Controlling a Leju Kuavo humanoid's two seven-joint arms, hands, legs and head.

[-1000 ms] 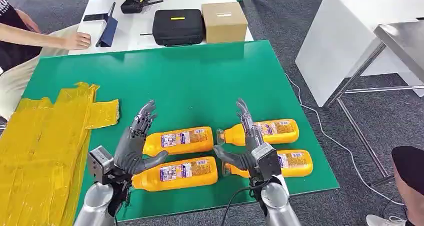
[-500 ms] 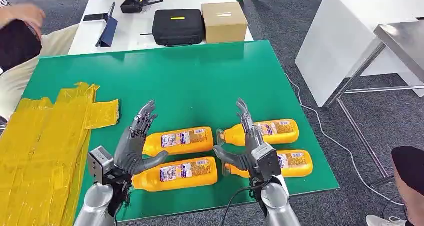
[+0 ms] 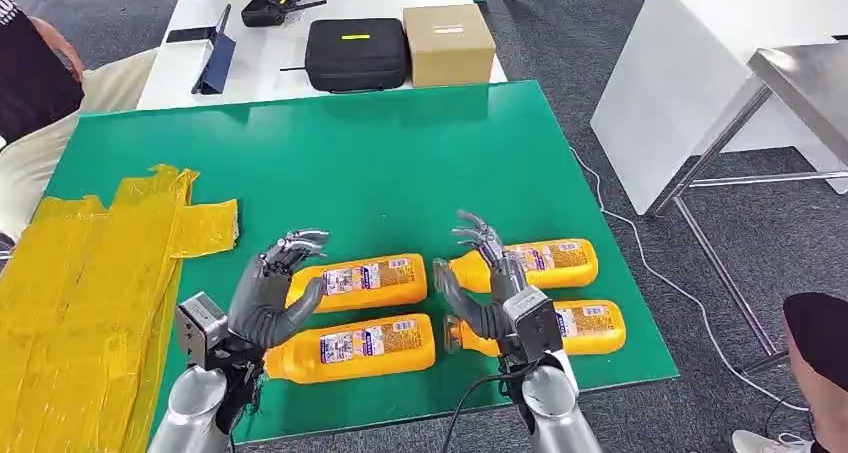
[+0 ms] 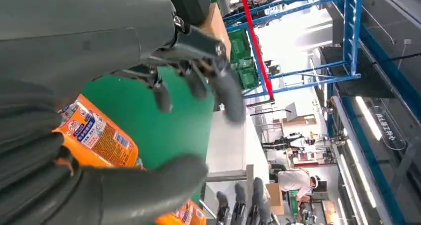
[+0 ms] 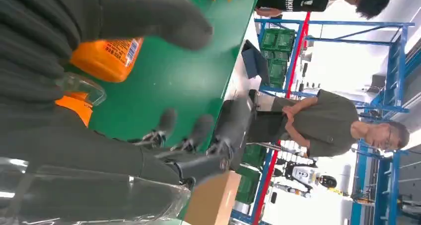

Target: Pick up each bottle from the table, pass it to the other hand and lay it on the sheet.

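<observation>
Several orange bottles lie on their sides on the green table (image 3: 400, 163), in two pairs. My left hand (image 3: 268, 295) hovers at the left end of the back-left bottle (image 3: 365, 281) and the front-left bottle (image 3: 360, 346), fingers bent over, holding nothing. My right hand (image 3: 492, 288) stands by the caps of the back-right bottle (image 3: 548, 263) and the front-right bottle (image 3: 592, 326), fingers curled to the left, empty. The crumpled yellow sheet (image 3: 80, 303) covers the table's left side. The left wrist view shows a labelled bottle (image 4: 94, 138) below the bent fingers (image 4: 226, 93). A bottle (image 5: 106, 58) with a clear cap sits by the right thumb.
Behind the green table a white table carries a black case (image 3: 357, 53) and a cardboard box (image 3: 448, 43). A person (image 3: 30, 73) sits at the far left. Another white table (image 3: 700, 73) and a metal one (image 3: 800, 73) stand to the right. A person's leg in dark shorts (image 3: 815, 338) is at the lower right.
Both hands' fingers have bent inward. The person at the far left has pulled their arm back from the white table.
</observation>
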